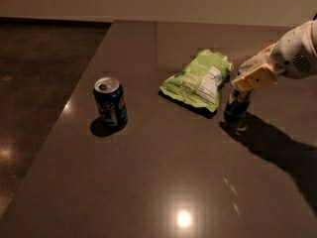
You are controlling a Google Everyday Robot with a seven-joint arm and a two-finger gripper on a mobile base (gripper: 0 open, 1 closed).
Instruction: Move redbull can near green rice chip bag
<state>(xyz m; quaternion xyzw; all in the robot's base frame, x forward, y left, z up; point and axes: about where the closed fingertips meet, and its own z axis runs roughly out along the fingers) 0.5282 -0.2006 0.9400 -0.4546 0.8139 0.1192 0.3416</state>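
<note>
Placement step: redbull can (236, 108) stands on the surface (163, 172) just beside the bag (197, 81), hand (243, 90) at its top; grip cannot be told. Next, as judged: release if still gripped, lift clear.

— Where is there room on the worktop (163, 182)?
— The whole near half is bare. So is the wide stretch between the dark blue soda can (110, 103) on the left and the green rice chip bag (198, 81).
— And what stands in the way?
— The pincer (247, 83) sits over the redbull can (236, 108), just beside the bag's right edge, with hardly any room between them. The arm reaches in from the right.
</note>
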